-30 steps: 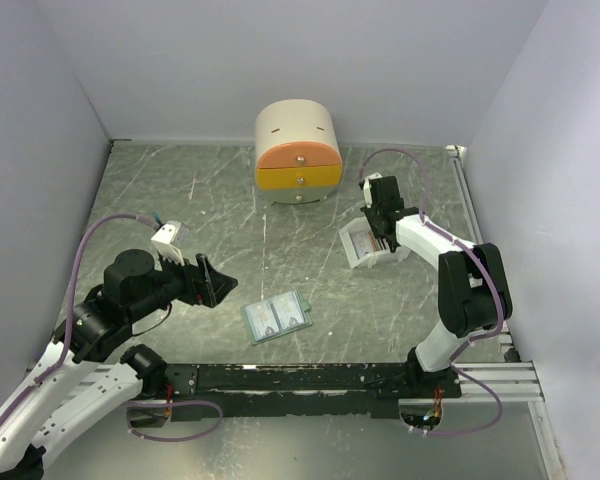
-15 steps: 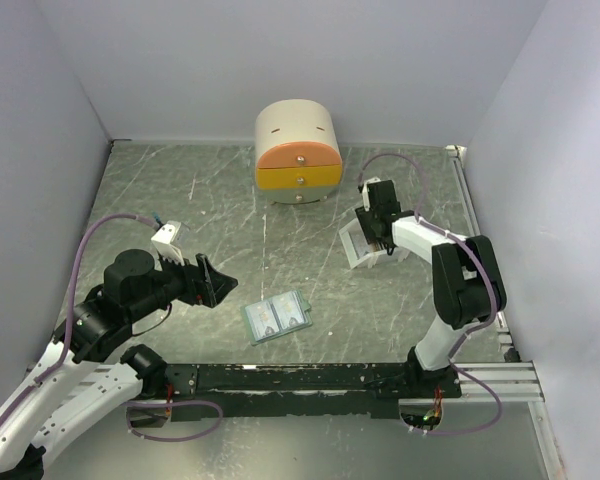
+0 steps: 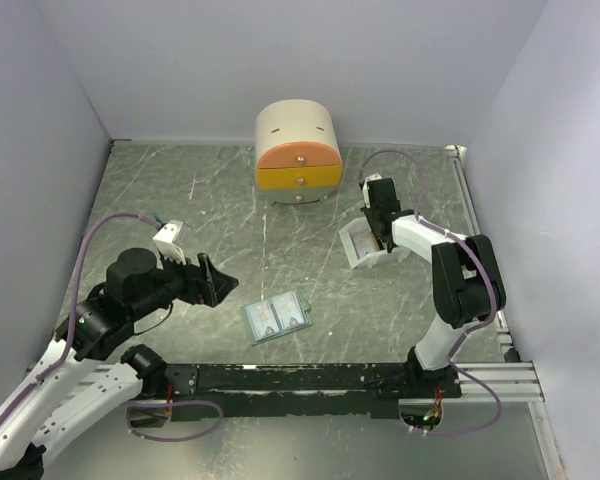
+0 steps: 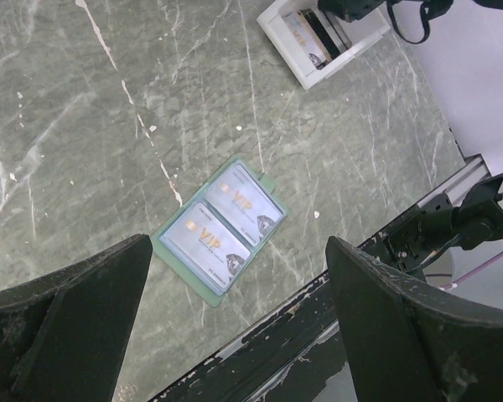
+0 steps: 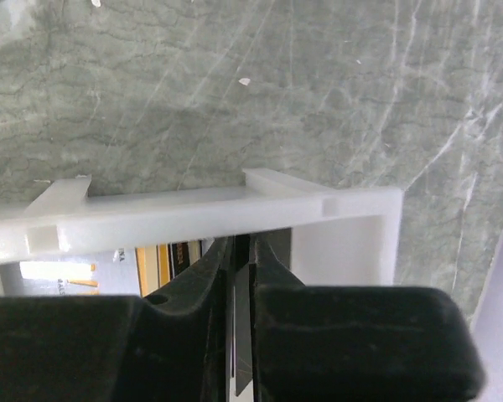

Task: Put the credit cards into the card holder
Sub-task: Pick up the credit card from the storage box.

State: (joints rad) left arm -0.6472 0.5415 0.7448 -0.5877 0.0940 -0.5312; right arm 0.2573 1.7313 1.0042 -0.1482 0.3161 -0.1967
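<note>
The grey-green card holder [image 3: 276, 317] lies open on the table with two pale VIP cards in its pockets, and it also shows in the left wrist view [image 4: 220, 228]. Several credit cards [image 4: 310, 38] stand in the white tray [image 3: 356, 255]. My right gripper [image 3: 382, 236] reaches into the tray [image 5: 193, 213]. Its jaws [image 5: 241, 244] are shut on the edge of one thin dark credit card [image 5: 242, 335], beside other cards [image 5: 163, 260]. My left gripper [image 3: 212, 282] is open and empty, hovering to the left of the card holder [image 4: 239, 243].
A round cream-and-orange drawer box [image 3: 298, 150] stands at the back centre. The black base rail [image 3: 310, 378] runs along the near edge. Grey walls enclose the table on the left, back and right.
My right gripper has shifted slightly over the white tray. The left arm and the card holder have not moved.
</note>
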